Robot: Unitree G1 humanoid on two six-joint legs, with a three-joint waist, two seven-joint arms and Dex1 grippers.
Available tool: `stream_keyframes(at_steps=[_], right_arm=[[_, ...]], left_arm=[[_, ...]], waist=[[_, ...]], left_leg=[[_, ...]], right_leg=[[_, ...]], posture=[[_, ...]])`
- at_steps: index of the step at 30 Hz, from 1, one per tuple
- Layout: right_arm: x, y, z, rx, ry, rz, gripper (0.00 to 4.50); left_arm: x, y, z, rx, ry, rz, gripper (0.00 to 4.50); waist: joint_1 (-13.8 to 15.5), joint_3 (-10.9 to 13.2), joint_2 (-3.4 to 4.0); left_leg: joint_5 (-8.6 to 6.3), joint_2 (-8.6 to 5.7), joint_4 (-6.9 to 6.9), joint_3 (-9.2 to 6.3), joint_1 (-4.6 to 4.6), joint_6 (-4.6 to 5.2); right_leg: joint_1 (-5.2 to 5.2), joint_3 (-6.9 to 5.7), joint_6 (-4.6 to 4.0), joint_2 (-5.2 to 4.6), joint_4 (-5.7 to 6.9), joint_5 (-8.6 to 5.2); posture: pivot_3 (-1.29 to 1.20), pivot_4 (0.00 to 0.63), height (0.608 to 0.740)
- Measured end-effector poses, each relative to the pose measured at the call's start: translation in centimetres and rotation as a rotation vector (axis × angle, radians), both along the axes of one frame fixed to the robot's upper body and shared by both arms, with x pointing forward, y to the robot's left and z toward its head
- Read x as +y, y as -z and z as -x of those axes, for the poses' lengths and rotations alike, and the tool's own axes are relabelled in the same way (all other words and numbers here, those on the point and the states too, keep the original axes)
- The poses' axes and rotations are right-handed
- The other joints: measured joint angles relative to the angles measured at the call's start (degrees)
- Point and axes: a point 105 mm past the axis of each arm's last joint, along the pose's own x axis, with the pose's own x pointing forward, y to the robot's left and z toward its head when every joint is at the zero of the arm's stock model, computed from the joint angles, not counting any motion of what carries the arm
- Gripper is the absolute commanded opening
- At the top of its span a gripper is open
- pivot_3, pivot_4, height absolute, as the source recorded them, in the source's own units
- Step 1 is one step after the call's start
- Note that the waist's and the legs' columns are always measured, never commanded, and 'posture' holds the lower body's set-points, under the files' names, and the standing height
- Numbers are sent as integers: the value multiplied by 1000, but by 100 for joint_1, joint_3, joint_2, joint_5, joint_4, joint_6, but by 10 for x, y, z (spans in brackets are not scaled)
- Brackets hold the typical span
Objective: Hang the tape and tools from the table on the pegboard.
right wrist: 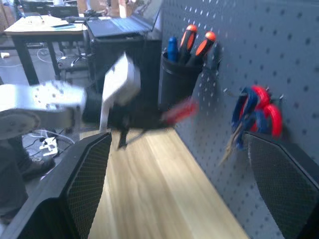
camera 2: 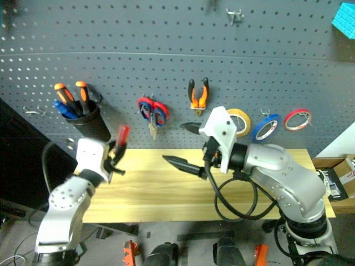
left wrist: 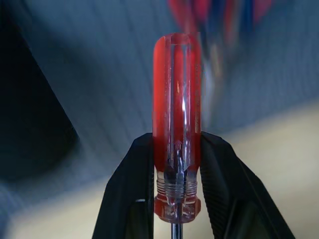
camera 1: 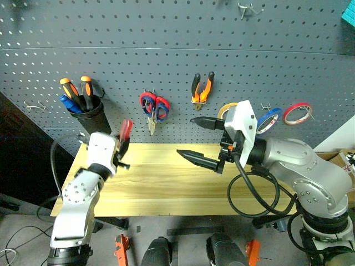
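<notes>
My left gripper (camera 1: 122, 148) is shut on the slim screwdriver (camera 1: 126, 131), whose red handle (left wrist: 177, 124) stands up between the black fingers (left wrist: 130, 191), raised above the table's (camera 1: 166, 183) left end. Higher than it over mid-table, my right gripper (camera 1: 195, 139) points left, open and empty. On the pegboard (camera 1: 166, 50) the orange-and-black pliers (camera 1: 202, 88) hang from a hook. The blue tape (camera 1: 269, 118) hangs further right, partly behind my right gripper's white housing.
A black cup (camera 1: 87, 113) of orange-and-black screwdrivers is mounted at the pegboard's left. Red-handled scissors (camera 1: 154, 107) hang beside it. A yellow roll (camera 1: 226, 109) and a red roll (camera 1: 297, 112) flank the blue tape. Bare hooks (camera 1: 247, 9) sit higher up.
</notes>
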Motion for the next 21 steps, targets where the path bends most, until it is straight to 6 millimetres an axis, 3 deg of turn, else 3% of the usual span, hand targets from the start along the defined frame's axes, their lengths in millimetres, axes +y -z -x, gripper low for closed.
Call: stream_keyframes(at_steps=[6,8,10,16,21], right_arm=[[-5,-10,-6,-44,-11,13,4500],[-6,-14,-9,-62,-9,14,4500],[-7,-17,-9,-76,-8,13,4500],[-10,-16,-13,-77,12,19,4500],[-11,-16,-14,-84,24,22,4500]], left_arm=[[-1,-91,-11,-317,-31,14,941],[10,-127,-16,-419,-79,86,941],[26,-147,-15,-477,-134,135,941],[59,-130,-31,-405,-253,235,941],[60,-123,-35,-397,-258,262,941]], waist=[[6,-2,-4],[7,-4,-7],[-26,-5,-6],[-58,-6,-8],[-15,-7,-9]], left_leg=[[0,-6,0,3,-6,0],[0,-5,2,3,-7,0],[0,-3,-1,10,0,0],[1,-2,3,9,-12,-2],[2,-4,4,11,-12,-2]], right_leg=[[-1,-4,1,15,-5,0],[-1,-7,1,17,-3,0],[-1,-2,1,16,-3,0],[-17,-3,1,16,2,0],[-16,-2,1,12,2,0]], posture=[[-83,151,740],[-85,149,740],[-89,148,740],[-91,146,740],[-105,147,740]])
